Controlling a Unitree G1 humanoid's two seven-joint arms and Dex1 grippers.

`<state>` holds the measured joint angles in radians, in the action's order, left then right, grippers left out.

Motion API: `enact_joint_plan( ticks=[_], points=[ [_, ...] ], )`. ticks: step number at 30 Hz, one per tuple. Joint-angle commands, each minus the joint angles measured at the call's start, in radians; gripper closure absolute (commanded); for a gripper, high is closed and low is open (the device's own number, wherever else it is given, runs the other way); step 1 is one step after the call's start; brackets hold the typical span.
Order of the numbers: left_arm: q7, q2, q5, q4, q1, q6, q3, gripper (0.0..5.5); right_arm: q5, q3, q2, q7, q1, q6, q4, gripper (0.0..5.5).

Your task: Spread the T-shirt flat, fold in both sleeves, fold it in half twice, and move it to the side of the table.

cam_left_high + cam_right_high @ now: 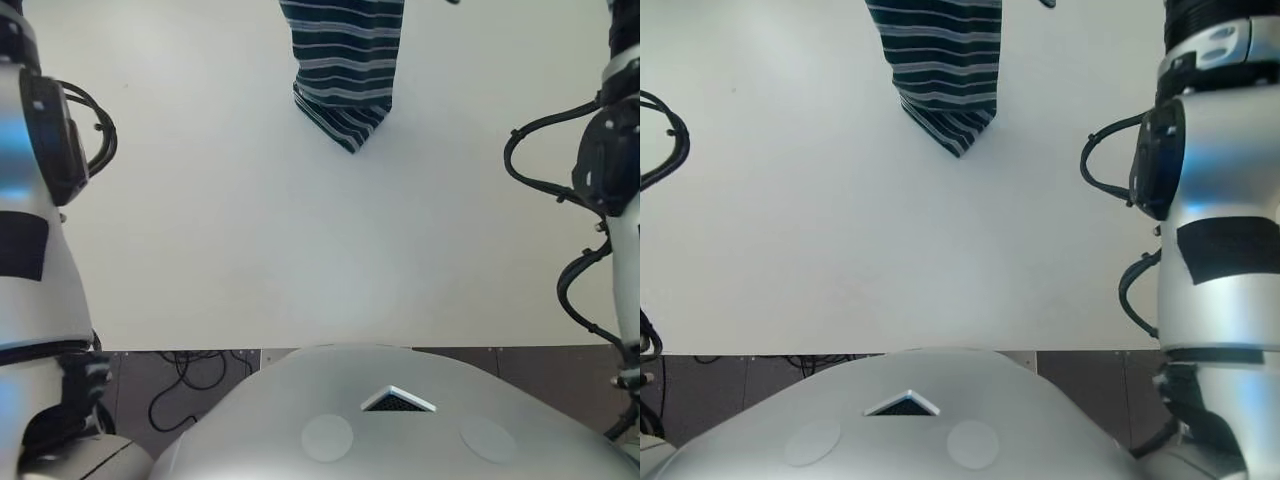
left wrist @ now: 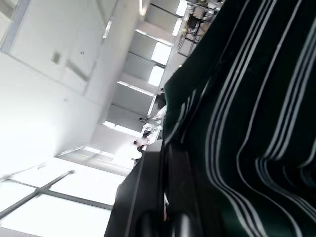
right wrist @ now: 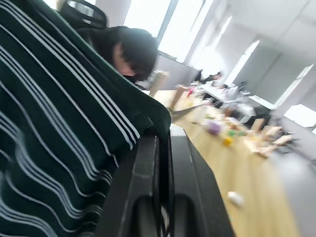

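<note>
While left pincer (image 2: 165, 147) and right pincer (image 3: 161, 136) clamp it, the T-shirt (image 1: 345, 60) hangs below them.

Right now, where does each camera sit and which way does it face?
Left eye: head, looking down at table; left arm at its side.
Right eye: same scene; right arm at its side.
Left wrist: looks along left gripper, shut on shirt, into the room.
Right wrist: along right gripper, also shut on shirt.
Shared: shirt, in all four.
</note>
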<state>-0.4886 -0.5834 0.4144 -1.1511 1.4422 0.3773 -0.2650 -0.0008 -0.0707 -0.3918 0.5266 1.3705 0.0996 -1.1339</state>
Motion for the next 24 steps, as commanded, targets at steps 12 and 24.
enact_joint_plan(
  ticks=[12,24],
  points=[
    [0.311,-0.027,0.127,-0.155,0.185,-0.043,-0.045,5.5,-0.247,-0.043,-0.028,-0.364,0.198,0.198,-0.171,5.48],
    [0.149,-0.1,0.056,-0.127,0.184,0.029,0.004,5.5,-0.32,-0.072,-0.079,-0.275,0.182,0.332,-0.146,5.48]
  ],
)
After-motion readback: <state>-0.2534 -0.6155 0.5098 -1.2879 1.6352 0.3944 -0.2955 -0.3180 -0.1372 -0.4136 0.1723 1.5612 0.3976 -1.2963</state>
